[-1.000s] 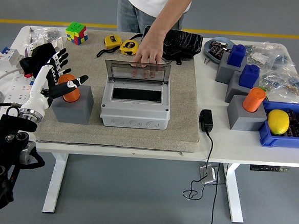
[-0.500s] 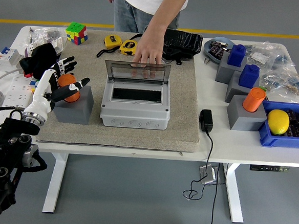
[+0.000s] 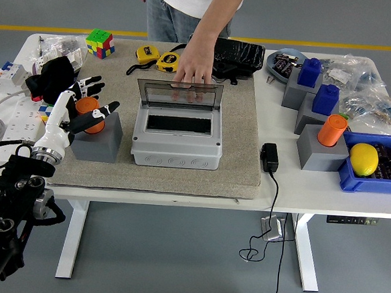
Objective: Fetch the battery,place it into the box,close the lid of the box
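Black links of the left arm are seen rising from the lower left corner, ending in the left hand (image 3: 77, 108) at the orange battery (image 3: 87, 110), which stands upright in a grey block (image 3: 95, 136) on the left part of the beige mat (image 3: 242, 156). The fingers (image 3: 92, 84) are spread apart around the battery's top, the thumb passing across its front; whether any of them is touching it cannot be told, and no closed hold is seen. The fetching step is therefore judged to be in hand, with the grasp not yet made. Next, the fingers would need to be closed firmly on the battery, which would then have to be lifted straight up out of its block and carried rightward to the dark opening of the grey box (image 3: 176, 142) at the mat's middle. Beyond that opening, the clear lid (image 3: 180, 94) is stood up at the box's far edge, and a person's hand (image 3: 193, 69) is laid on its upper rim from the far side of the desk (image 3: 280, 186). The lid is thus left to be closed last. The right arm is not in view.
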Controlling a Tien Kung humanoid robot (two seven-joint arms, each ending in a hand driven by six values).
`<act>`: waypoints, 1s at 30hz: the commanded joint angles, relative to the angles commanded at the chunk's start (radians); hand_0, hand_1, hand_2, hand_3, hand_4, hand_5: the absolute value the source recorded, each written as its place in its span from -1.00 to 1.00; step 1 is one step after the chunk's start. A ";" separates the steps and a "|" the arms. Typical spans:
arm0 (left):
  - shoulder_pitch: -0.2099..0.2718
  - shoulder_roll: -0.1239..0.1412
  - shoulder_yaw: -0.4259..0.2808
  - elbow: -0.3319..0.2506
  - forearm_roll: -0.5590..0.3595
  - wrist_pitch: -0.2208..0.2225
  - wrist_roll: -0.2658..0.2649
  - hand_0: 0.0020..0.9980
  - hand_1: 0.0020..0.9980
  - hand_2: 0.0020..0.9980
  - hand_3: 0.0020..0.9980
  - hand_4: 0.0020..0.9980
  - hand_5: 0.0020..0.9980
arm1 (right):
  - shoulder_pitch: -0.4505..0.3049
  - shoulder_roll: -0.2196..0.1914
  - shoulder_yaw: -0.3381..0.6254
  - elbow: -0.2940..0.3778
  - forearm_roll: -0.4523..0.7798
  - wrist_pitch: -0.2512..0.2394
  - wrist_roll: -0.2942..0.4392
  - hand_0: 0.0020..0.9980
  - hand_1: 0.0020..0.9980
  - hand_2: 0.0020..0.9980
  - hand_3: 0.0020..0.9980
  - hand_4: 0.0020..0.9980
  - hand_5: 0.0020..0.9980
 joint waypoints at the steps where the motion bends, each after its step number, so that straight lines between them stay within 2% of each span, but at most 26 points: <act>1: 0.000 0.000 0.001 0.000 0.000 0.001 0.000 0.48 0.66 0.59 0.61 1.00 -0.45 | 0.000 0.000 0.000 0.000 -0.001 0.000 0.000 0.76 0.58 0.49 0.56 1.00 1.00; 7: 0.002 0.000 0.003 -0.002 0.007 0.007 0.002 0.48 0.66 0.59 0.61 1.00 -0.45 | 0.000 0.000 0.009 0.000 -0.007 -0.001 -0.002 0.76 0.58 0.49 0.56 1.00 1.00; 8: 0.002 0.000 0.002 -0.003 0.011 0.008 0.003 0.42 0.62 0.54 0.60 1.00 -0.61 | 0.000 0.000 0.010 0.000 -0.007 -0.001 -0.002 0.76 0.59 0.49 0.56 1.00 1.00; 13: 0.004 0.000 0.001 -0.004 0.020 0.019 0.007 0.42 0.62 0.54 0.60 1.00 -0.61 | -0.001 0.000 0.012 0.000 -0.008 -0.001 -0.001 0.76 0.59 0.49 0.56 1.00 1.00; 14: 0.004 0.000 0.001 -0.005 0.022 0.023 0.007 0.37 0.57 0.48 0.58 1.00 -0.87 | -0.001 0.000 0.013 0.000 -0.008 -0.001 -0.001 0.76 0.59 0.49 0.56 1.00 1.00; 19: 0.003 0.000 0.001 -0.009 0.028 0.038 0.007 0.37 0.57 0.48 0.58 1.00 -0.87 | 0.001 0.000 0.014 0.000 -0.008 -0.001 -0.001 0.76 0.59 0.49 0.56 1.00 1.00; 20: 0.003 0.000 0.002 -0.010 0.031 0.043 0.008 0.32 0.52 0.44 0.54 1.00 -0.99 | 0.001 0.000 0.014 0.000 -0.008 -0.001 -0.001 0.76 0.59 0.49 0.56 1.00 1.00; 30: 0.007 -0.010 0.003 -0.009 0.030 0.066 -0.006 0.32 0.51 0.43 0.51 1.00 -1.00 | -0.001 0.003 0.016 0.000 -0.006 -0.002 0.000 0.75 0.59 0.49 0.56 1.00 1.00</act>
